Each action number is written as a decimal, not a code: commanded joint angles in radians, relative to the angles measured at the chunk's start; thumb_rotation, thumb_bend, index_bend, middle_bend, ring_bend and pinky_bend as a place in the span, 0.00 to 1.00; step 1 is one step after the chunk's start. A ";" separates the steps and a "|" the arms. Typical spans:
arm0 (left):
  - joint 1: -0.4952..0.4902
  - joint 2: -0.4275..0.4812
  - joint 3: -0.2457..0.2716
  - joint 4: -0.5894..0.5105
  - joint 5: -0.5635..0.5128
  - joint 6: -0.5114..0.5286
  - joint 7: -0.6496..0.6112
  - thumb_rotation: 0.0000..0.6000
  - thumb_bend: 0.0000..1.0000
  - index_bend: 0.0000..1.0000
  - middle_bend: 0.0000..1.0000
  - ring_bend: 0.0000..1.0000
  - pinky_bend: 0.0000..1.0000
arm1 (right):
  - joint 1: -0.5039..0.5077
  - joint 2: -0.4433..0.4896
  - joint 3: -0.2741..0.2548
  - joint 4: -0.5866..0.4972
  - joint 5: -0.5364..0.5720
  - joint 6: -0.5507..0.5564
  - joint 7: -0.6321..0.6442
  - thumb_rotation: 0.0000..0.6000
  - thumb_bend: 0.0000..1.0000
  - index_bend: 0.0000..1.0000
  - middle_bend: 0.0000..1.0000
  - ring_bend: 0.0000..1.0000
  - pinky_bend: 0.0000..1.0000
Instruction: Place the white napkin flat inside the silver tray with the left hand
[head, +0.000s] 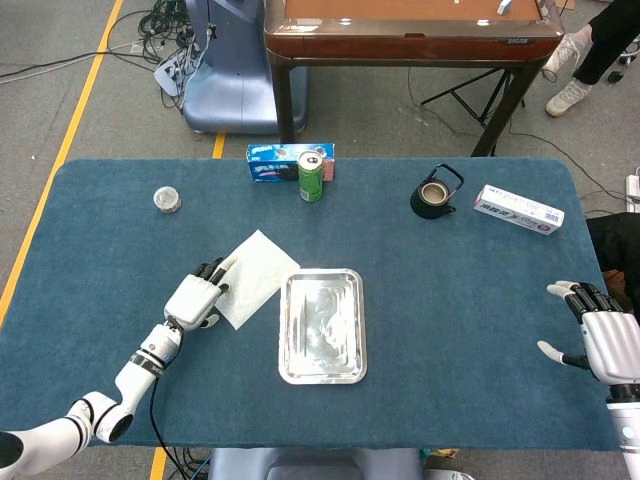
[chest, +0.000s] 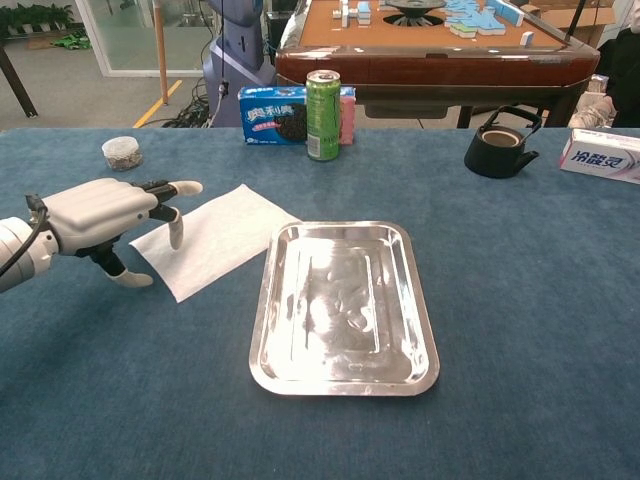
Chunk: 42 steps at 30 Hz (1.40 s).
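The white napkin (head: 256, 275) (chest: 220, 236) lies flat on the blue table, just left of the silver tray (head: 322, 360) (chest: 345, 377), which holds nothing. My left hand (head: 195, 296) (chest: 105, 214) hovers at the napkin's left edge with its fingers spread, fingertips over the napkin's near corner, holding nothing. My right hand (head: 603, 339) hovers open near the table's right edge, far from both; the chest view does not show it.
A green can (head: 311, 176) (chest: 322, 101) and a blue biscuit box (head: 272, 162) (chest: 275, 114) stand at the back. A black teapot (head: 435, 193) (chest: 499, 143), a white box (head: 517, 209) (chest: 601, 154) and a small jar (head: 167, 200) (chest: 122, 152) sit further out.
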 joint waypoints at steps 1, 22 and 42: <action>-0.001 -0.004 -0.002 0.003 -0.003 0.000 -0.001 1.00 0.21 0.46 0.00 0.00 0.16 | 0.000 0.000 0.000 0.000 0.000 0.000 -0.001 1.00 0.07 0.25 0.24 0.17 0.26; -0.001 -0.016 -0.006 0.013 -0.019 0.005 -0.019 1.00 0.32 0.53 0.00 0.00 0.17 | 0.000 0.002 0.002 0.000 0.004 -0.003 0.004 1.00 0.07 0.25 0.24 0.17 0.26; 0.013 -0.009 -0.008 -0.001 -0.023 0.026 -0.072 1.00 0.34 0.58 0.00 0.00 0.19 | 0.000 0.001 0.003 0.000 0.007 -0.002 0.001 1.00 0.07 0.26 0.24 0.17 0.26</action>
